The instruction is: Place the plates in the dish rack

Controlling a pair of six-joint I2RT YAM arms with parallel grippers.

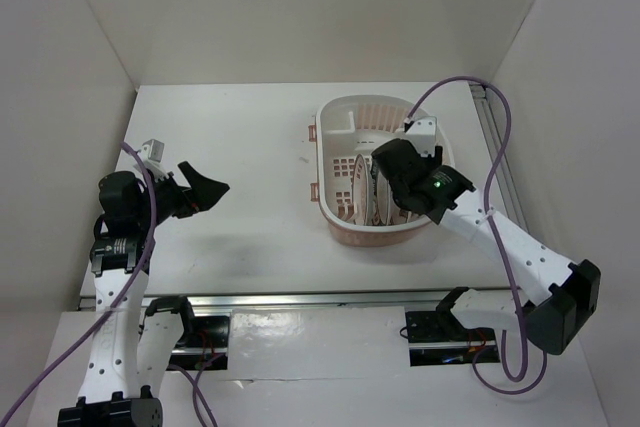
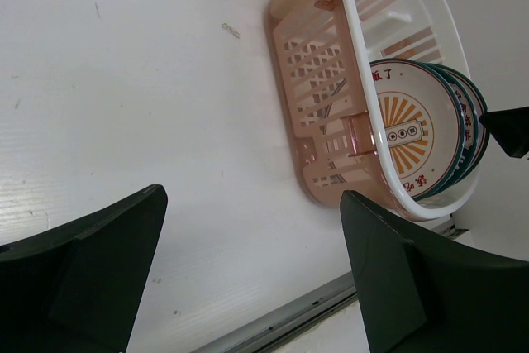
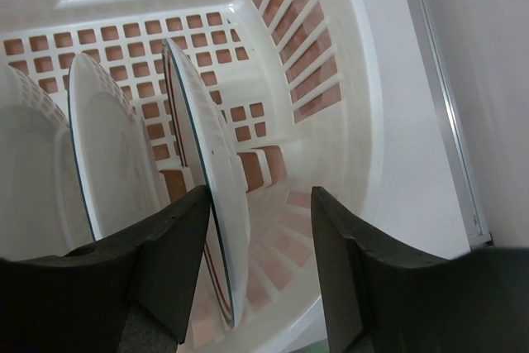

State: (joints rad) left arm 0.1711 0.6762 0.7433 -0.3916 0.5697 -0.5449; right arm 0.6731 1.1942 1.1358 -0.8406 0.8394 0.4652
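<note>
Already three plates point(image 1: 358, 192) stand on edge, side by side, in the rack point(image 1: 335, 109) on the tabletop point(image 1: 230, 147). Right jaws stand apart around the end plate's rim. Left jaws gape, well away from the rack. Only the sunburst face shows clearly.

Seen from above, cannot make out the right-hand plates point(image 1: 362, 192): covered by the right gripper point(image 1: 388, 179). In the left wrist view, hidden behind the sunburst plate point(image 2: 407, 134) all but slivers of two rims. Cut off at the top edge there: the dish rack point(image 2: 357, 47). Cannot read all of the rim lettering.
</note>
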